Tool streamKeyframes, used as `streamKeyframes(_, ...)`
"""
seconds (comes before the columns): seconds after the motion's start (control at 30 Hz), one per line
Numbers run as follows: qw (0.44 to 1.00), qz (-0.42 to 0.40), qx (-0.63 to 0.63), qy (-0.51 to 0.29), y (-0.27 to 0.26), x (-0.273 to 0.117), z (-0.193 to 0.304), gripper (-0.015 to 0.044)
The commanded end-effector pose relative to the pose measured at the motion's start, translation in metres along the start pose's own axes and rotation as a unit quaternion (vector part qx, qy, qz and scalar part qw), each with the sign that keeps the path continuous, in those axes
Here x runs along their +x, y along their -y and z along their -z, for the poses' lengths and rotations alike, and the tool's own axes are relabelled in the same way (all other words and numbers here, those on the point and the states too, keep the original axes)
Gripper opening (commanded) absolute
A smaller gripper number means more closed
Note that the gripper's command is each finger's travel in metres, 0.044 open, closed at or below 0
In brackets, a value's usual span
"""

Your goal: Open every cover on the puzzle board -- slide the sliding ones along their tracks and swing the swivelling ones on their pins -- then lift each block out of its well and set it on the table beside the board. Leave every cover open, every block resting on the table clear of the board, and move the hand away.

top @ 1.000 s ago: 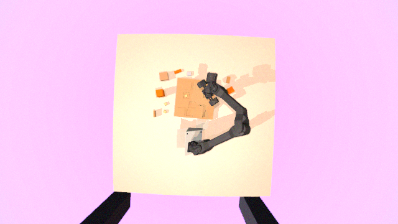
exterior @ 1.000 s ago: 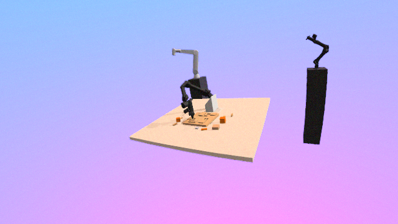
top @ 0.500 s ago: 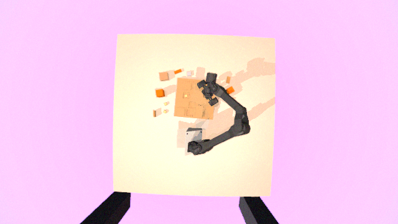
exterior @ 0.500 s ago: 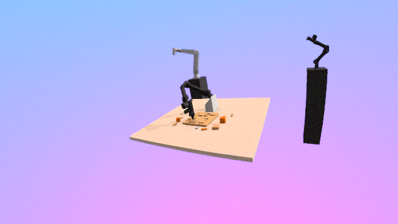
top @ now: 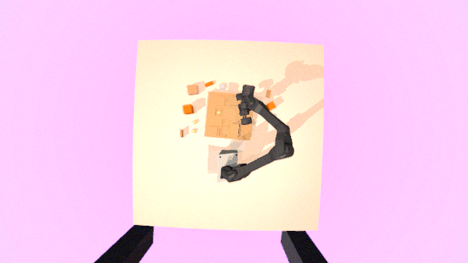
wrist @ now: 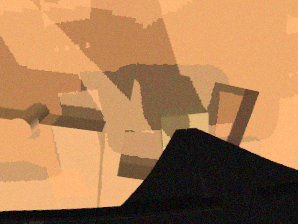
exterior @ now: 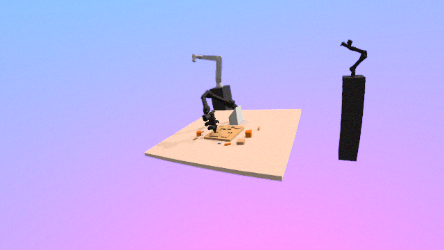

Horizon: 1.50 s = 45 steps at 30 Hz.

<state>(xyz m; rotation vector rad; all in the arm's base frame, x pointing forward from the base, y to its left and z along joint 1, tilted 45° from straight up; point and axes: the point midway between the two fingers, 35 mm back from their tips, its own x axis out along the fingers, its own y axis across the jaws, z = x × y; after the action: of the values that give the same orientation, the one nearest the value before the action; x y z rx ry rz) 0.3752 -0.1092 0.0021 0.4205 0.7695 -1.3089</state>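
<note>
The orange-tan puzzle board lies flat, with several recessed wells and covers. My gripper is shut and empty, its tip low over the board's right part; the arm hides it from above. In the wrist view, a pale yellow block shows just beyond the tip, partly hidden, beside a square well outline. A knob stands at a dark track on the left. Another small yellow block is in the board's left part. Which covers are fully open cannot be told.
Left of the board are a peach block, an orange block and small yellow pieces. Behind it are an orange strip and a white piece. At right is another orange block. A grey box stands near the arm's base.
</note>
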Motion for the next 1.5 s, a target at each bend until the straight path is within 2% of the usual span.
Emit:
streamKeyframes(0.0,1.000,0.000,-0.013,0.001,0.000,-0.004,0.000,0.0000)
streamKeyframes(0.07,1.000,0.000,-0.028,0.001,0.000,-0.007,0.000,0.0000)
streamKeyframes(0.13,1.000,0.000,-0.014,0.000,0.000,-0.007,0.001,0.0053)
streamKeyframes(0.27,1.000,-0.001,-0.029,-0.001,-0.001,-0.032,0.001,0.0144)
streamKeyframes(0.4,0.999,-0.001,-0.045,0.000,0.000,-0.056,0.001,0.0144)
streamKeyframes(0.5,0.999,-0.001,-0.047,0.000,0.000,-0.060,0.001,0.0144)
streamKeyframes(1.0,0.999,0.000,-0.047,0.001,0.002,-0.025,-0.001,0.0144)
streamKeyframes(1.47,0.999,0.000,-0.047,0.001,0.002,-0.024,-0.001,0.0144)
